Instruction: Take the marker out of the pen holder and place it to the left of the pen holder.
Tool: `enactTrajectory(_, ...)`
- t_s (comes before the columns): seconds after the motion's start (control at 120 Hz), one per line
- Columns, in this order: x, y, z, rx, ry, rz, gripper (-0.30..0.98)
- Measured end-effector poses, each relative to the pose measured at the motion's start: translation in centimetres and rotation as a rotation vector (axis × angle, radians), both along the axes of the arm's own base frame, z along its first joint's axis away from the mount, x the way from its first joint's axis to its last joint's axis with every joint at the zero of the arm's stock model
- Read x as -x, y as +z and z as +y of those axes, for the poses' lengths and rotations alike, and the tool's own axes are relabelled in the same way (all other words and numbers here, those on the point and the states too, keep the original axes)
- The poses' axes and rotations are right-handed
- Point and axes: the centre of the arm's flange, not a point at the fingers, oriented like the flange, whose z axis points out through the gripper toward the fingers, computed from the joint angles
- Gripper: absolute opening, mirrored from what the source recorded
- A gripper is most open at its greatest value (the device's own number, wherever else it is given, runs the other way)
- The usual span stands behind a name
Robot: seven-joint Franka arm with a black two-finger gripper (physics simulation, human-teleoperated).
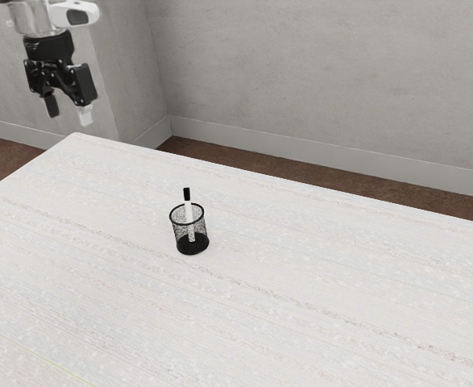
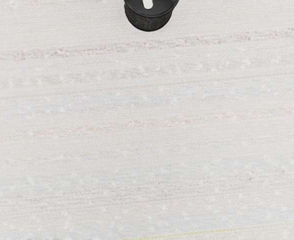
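Note:
My gripper (image 1: 68, 116) hangs high at the exterior view's upper left, open, its two fingers well apart with nothing between them. Slightly left of the exterior view's centre and lower down, the black mesh pen holder (image 1: 192, 243) stands upright on the table. A white marker (image 1: 189, 213) with a black cap leans slightly inside it, cap end up above the rim. In the wrist view the pen holder (image 2: 149, 23) is cut off by the picture's edge, with part of the white marker (image 2: 148, 4) visible inside.
The white, faintly striped table (image 1: 300, 322) carries the holder near its middle. Behind the table rises a grey wall (image 1: 317, 81) with a pale baseboard, and brown floor (image 1: 244, 165) shows between them.

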Motion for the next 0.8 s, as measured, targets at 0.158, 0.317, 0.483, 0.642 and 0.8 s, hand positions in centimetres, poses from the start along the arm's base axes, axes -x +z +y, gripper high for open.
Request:
enactTrajectory(0.158,1.8,7.9,1.4,-0.044,0.050,-0.145,0.69)
enactTrajectory(0.317,3.1,12.9,-7.5,-0.083,-0.089,-0.210,0.69)
enactTrajectory(0.483,3.7,12.2,-15.6,-0.083,-0.225,-0.183,0.69)
enactTrajectory(0.642,3.2,10.2,-19.6,-0.084,-0.281,-0.143,0.69)
enactTrajectory(0.8,1.5,0.9,-17.8,-0.105,-0.171,0.000,0.68)
